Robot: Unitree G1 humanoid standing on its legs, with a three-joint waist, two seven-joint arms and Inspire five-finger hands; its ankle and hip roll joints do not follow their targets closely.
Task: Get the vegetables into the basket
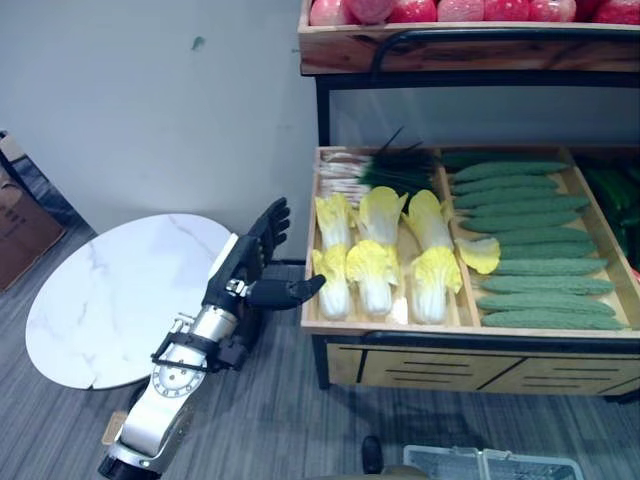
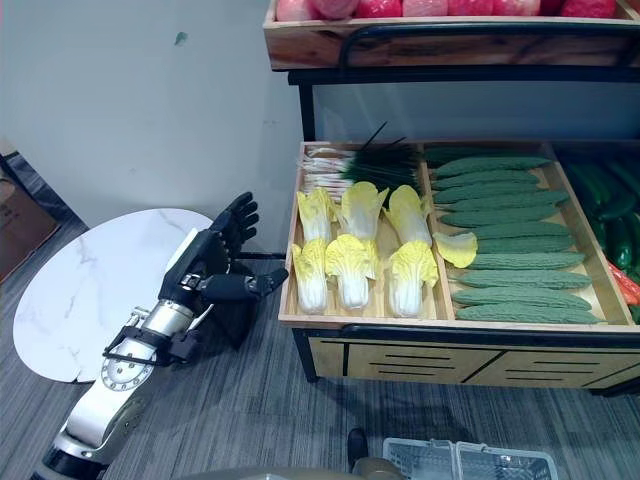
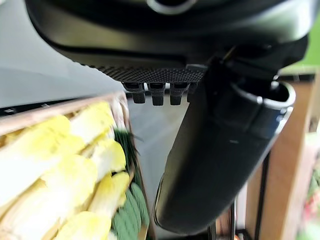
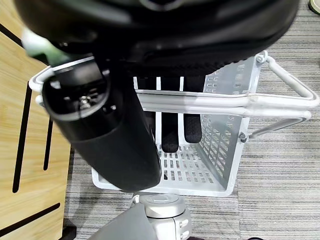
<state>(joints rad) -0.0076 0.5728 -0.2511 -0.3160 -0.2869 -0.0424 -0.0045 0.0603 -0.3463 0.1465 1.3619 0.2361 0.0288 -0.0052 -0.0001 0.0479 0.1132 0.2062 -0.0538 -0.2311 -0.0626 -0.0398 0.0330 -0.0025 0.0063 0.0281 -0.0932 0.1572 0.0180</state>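
Several yellow-white napa cabbages (image 1: 375, 262) lie in the left compartment of a low wooden crate (image 1: 385, 328). Bumpy green gourds (image 1: 530, 230) fill the compartment beside them. My left hand (image 1: 245, 265) hovers open just off the crate's left edge, its thumb reaching toward the leftmost cabbage (image 2: 310, 265). In the left wrist view the thumb (image 3: 220, 160) stands beside the cabbages (image 3: 65, 170). A grey plastic basket (image 4: 220, 145) hangs low by the floor at the stand's front (image 1: 500, 465). My right hand (image 4: 110, 140) is shut on its handle (image 4: 280, 102).
A round white marble table (image 1: 100, 300) stands left of the stand. Green chives (image 1: 390, 170) lie at the crate's back. An upper shelf with red apples (image 1: 460, 10) overhangs the crate. Dark cucumbers (image 1: 615, 195) sit far right. A cardboard box (image 1: 20, 220) is at far left.
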